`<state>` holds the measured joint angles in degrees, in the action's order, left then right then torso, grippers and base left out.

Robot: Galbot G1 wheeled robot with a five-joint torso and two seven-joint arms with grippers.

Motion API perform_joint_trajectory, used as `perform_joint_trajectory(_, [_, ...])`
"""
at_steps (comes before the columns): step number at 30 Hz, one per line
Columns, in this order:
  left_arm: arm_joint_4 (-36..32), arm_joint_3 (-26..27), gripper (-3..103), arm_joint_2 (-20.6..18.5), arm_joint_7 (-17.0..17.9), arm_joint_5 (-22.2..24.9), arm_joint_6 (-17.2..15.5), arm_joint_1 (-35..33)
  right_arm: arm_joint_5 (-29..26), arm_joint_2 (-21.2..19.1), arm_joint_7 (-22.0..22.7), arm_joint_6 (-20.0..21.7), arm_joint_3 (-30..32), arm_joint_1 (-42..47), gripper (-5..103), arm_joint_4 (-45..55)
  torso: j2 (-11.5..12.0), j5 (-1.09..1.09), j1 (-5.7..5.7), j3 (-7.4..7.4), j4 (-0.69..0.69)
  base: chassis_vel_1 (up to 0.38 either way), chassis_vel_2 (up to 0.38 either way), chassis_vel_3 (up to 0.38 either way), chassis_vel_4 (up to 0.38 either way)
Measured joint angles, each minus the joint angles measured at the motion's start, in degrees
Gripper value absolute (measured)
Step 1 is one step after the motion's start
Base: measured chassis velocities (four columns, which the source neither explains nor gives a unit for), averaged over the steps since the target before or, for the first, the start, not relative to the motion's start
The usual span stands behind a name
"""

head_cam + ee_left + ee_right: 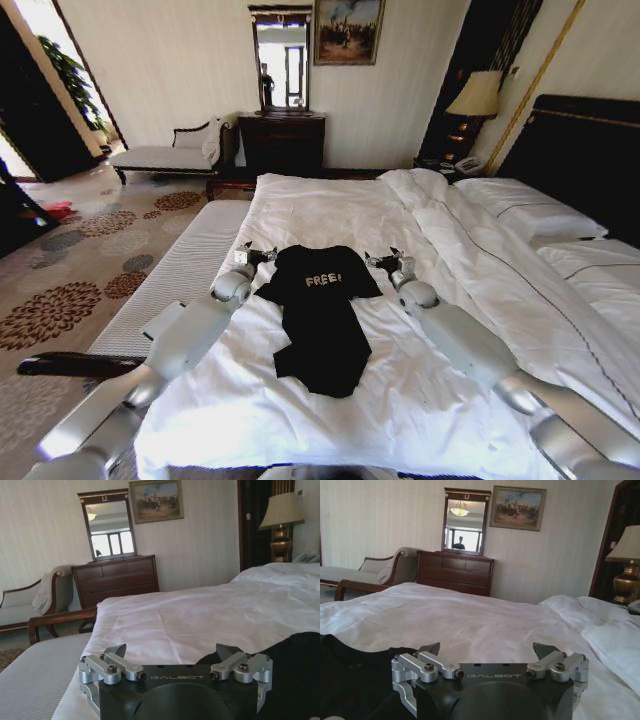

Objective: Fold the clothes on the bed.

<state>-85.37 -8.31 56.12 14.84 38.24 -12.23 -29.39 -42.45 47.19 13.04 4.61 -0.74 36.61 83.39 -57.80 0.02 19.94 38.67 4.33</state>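
The black T-shirt (322, 312), spread flat on the bed (330, 215), is judged light and limp, best pinched at its sleeves by the wide-open left claw (258, 255) and right claw (382, 260) poised beside them.

T-shirt (322, 312) on the bed (400, 220), between left gripper (258, 254) and right gripper (384, 259)
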Motion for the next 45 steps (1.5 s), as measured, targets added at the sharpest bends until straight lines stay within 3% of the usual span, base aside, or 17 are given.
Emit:
perform_joint_trajectory(6, [-4.5, 1.4, 100, -4.2, -1.0, -0.7, 0.5, -3.6, -0.2, -2.9, -0.4, 0.1, 8.8, 10.3, 100, 7.5, 0.0, -0.01, 0.0, 0.0, 0.0, 0.0, 0.0, 0.0, 0.0])
perform_joint_trajectory(9, [-8.8, 4.6, 100, -8.5, -1.5, -2.1, 1.0, -9.1, -0.2, -4.2, -1.5, 0.1, 18.1, 20.8, 100, 14.8, 0.0, -0.04, 0.0, 0.0, 0.0, 0.0, 0.0, 0.0, 0.0])
perform_joint_trajectory(13, [-12.9, 7.1, 100, -11.2, -1.7, -3.1, 1.2, -13.8, -0.6, -4.3, -2.2, 0.1, 23.0, 26.8, 100, 19.0, 0.0, -0.03, -0.01, 0.0, -0.04, 0.0, 0.0, 0.0, 0.0])
perform_joint_trajectory(18, [-22.1, 12.7, 100, -15.4, -1.8, -5.9, 1.8, -24.2, -1.3, -2.6, -3.5, 0.0, 29.7, 39.5, 100, 26.8, 0.0, 0.0, 0.0, 0.0, -0.01, 0.0, 0.0, 0.0, 0.0])
perform_joint_trajectory(24, [-27.4, 18.4, 100, -17.7, -2.5, -8.4, 3.0, -32.2, -1.4, 1.4, -4.5, 0.7, 35.5, 51.0, 100, 36.3, 0.0, -0.04, 0.01, 0.0, -0.04, 0.0, 0.0, 0.0, 0.0])
perform_joint_trajectory(30, [-31.3, 23.7, 100, -17.0, -2.6, -9.5, 3.3, -39.1, -2.1, 4.1, -7.3, 2.5, 38.8, 64.0, 100, 43.7, 0.0, -0.03, 0.0, 0.0, 0.02, 0.0, 0.0, 0.0, 0.0])
perform_joint_trajectory(36, [-32.7, 25.1, 100, -16.3, -2.4, -10.6, 3.3, -42.5, -9.1, 3.3, -8.4, 6.0, 37.3, 66.7, 100, 46.5, 0.0, -0.03, 0.02, 0.01, -0.02, 0.0, 0.0, 0.0, 0.0])
perform_joint_trajectory(45, [-34.2, 25.7, 100, -16.9, -2.1, -10.3, 3.2, -43.7, -14.9, 0.3, -8.5, 10.5, 33.5, 63.9, 100, 42.8, 0.0, -0.01, 0.01, 0.01, -0.03, 0.0, 0.0, 0.0, 0.0])
